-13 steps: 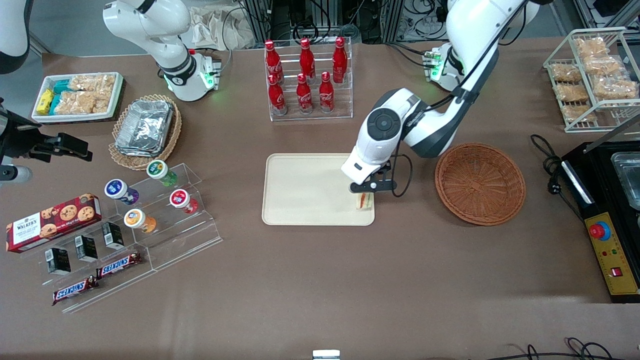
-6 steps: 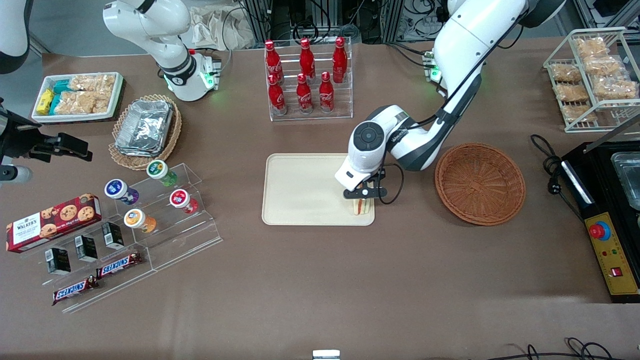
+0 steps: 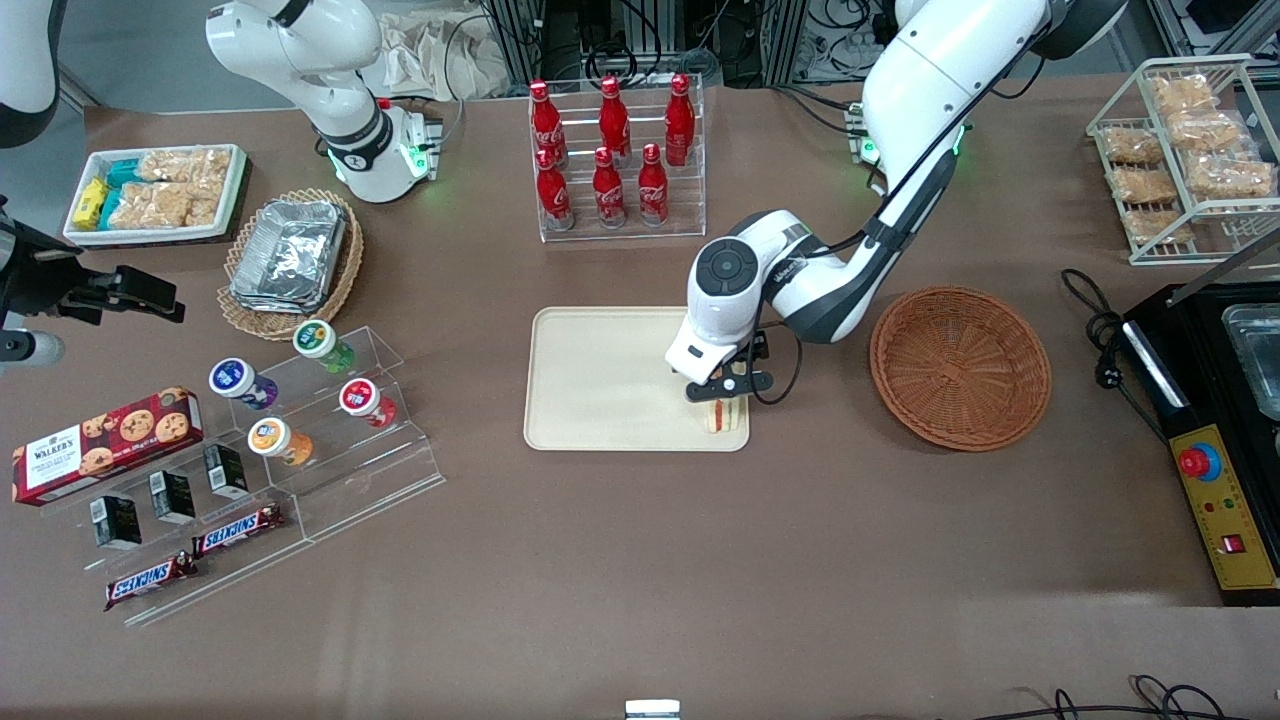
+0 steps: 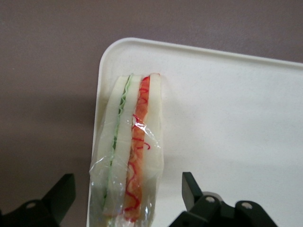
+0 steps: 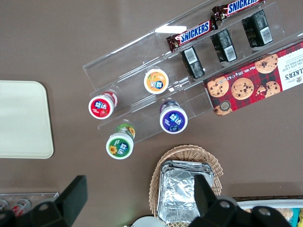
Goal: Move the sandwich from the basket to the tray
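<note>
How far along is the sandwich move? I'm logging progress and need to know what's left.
Mostly done: the basket is empty and the sandwich rests on the tray, at the corner nearest the basket. Released: the end effector hangs just above it, fingers open and clear of the wrap. Left: lift the arm away.

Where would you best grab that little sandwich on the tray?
Across its two flat bread faces, from above. The sandwich stands on edge at the tray corner, filling stripes facing up, so fingers straddle it. The gripper hangs open right above it.
</note>
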You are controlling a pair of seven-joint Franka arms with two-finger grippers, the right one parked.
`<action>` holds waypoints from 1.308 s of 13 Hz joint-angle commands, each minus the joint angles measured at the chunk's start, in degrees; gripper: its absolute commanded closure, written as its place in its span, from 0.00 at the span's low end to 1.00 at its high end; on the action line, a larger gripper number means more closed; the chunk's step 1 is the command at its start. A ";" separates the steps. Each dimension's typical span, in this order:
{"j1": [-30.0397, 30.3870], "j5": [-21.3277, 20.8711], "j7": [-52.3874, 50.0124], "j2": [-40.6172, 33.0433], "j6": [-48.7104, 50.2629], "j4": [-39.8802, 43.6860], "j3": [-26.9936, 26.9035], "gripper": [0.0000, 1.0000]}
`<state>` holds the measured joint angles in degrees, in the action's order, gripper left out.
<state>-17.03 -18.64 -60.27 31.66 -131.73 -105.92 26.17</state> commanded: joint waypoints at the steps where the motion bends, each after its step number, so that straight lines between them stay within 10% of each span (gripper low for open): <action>1: 0.85 -0.35 -1.78 -5.01 5.15 0.28 0.11 0.00; 8: 12.17 15.62 9.97 -23.18 24.93 4.41 -0.24 0.00; 12: 12.37 21.97 30.76 -31.73 34.07 4.06 -14.79 0.00; 17: 12.81 20.32 57.72 -32.80 38.31 4.49 -26.87 0.00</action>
<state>-3.96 2.18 -6.47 -0.57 -93.56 -100.82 0.16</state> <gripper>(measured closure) 0.000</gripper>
